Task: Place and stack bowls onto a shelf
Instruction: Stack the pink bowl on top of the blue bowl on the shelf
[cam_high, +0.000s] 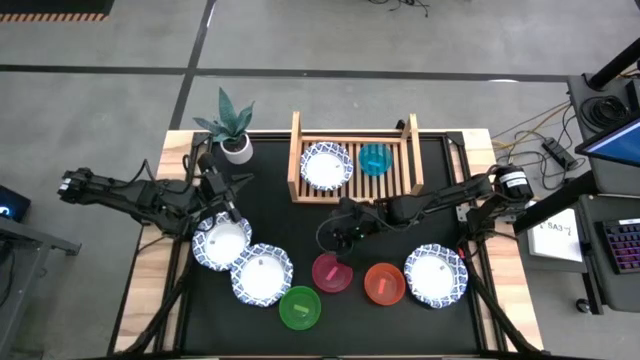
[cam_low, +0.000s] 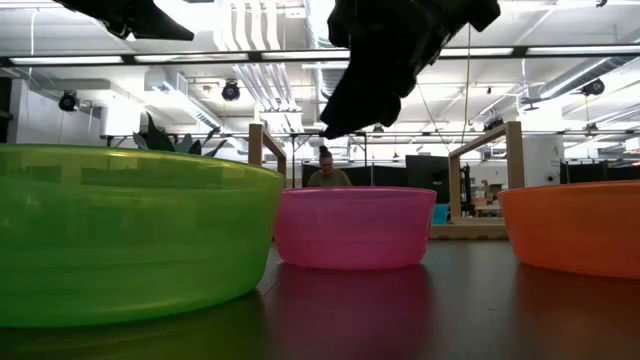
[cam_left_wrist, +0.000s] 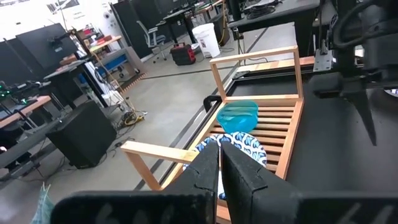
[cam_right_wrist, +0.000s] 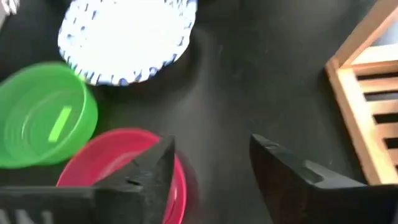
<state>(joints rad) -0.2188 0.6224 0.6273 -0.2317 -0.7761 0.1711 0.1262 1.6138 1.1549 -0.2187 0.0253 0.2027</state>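
Black worktop in a big, bright workshop — right claw, fingers apart, above magenta bowl; left claw pressed together.

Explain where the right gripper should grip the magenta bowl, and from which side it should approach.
Grip the rim wall of the magenta bowl, coming straight down from above. It sits upright and open-topped, so one finger can go inside and one outside its thin wall. The right gripper is open beside it. Probably pick the rim facing the wooden shelf, clear of the green bowl and orange bowl.
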